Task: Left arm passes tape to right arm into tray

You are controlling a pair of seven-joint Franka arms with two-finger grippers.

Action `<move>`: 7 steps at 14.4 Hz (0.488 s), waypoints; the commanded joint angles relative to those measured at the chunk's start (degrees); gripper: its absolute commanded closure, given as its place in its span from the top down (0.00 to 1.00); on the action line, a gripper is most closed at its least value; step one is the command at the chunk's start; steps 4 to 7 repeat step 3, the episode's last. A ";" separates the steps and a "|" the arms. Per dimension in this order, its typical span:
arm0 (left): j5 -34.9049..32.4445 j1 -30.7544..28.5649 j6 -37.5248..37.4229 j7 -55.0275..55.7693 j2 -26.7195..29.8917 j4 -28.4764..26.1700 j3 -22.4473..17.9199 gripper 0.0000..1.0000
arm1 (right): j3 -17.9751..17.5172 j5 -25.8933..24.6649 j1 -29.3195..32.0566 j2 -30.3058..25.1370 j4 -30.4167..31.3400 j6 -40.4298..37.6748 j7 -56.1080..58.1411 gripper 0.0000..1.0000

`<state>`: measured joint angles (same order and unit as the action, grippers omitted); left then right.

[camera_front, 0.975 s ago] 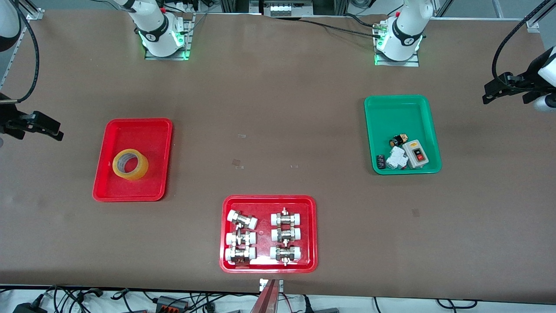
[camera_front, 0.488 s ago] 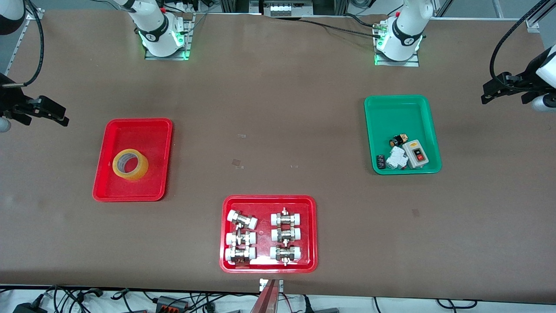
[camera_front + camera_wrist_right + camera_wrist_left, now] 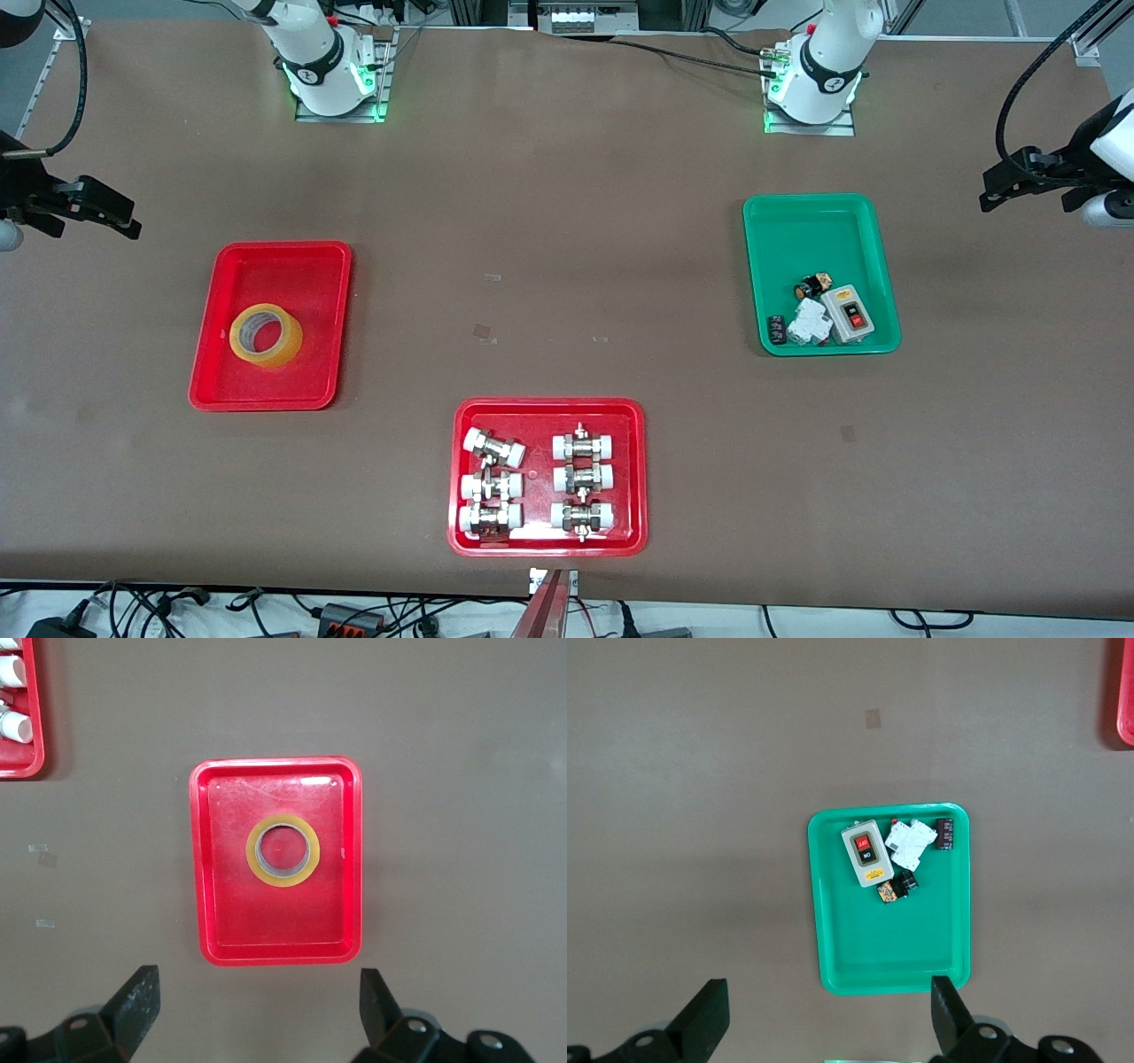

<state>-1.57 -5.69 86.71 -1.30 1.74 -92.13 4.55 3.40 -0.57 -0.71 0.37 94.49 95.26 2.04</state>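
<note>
The tape [image 3: 266, 335], lying flat in the red tray [image 3: 312, 266], looks light, stiff and slick, best pinched across its ring wall, while the left gripper [image 3: 828, 1020] over the green tray [image 3: 890, 961] and the right gripper [image 3: 257, 1014] over the red tray both hang with fingers wide and empty.

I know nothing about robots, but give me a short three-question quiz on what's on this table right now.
1. True or false: the tape lies in the plain red tray.
2. Which tray holds the box with a red switch? A) green tray B) plain red tray C) red tray of metal fittings
3. Fill in: the left gripper and the right gripper both stand ____, holding nothing.

Key: 1 true. 2 A. 3 open.
</note>
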 commanded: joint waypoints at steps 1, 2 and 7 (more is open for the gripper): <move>-0.19 -0.47 -0.31 -0.99 -0.60 1.34 0.46 1.00 | -0.32 0.39 0.01 -1.43 1.58 0.28 0.25 1.00; -0.19 -0.47 -0.31 -0.99 -0.60 1.34 0.46 1.00 | -0.32 0.30 0.01 -1.43 1.58 0.28 0.25 1.00; -0.19 -0.47 -0.31 -0.99 -0.60 1.34 0.46 1.00 | -0.32 0.30 0.01 -1.51 1.58 0.28 0.25 1.00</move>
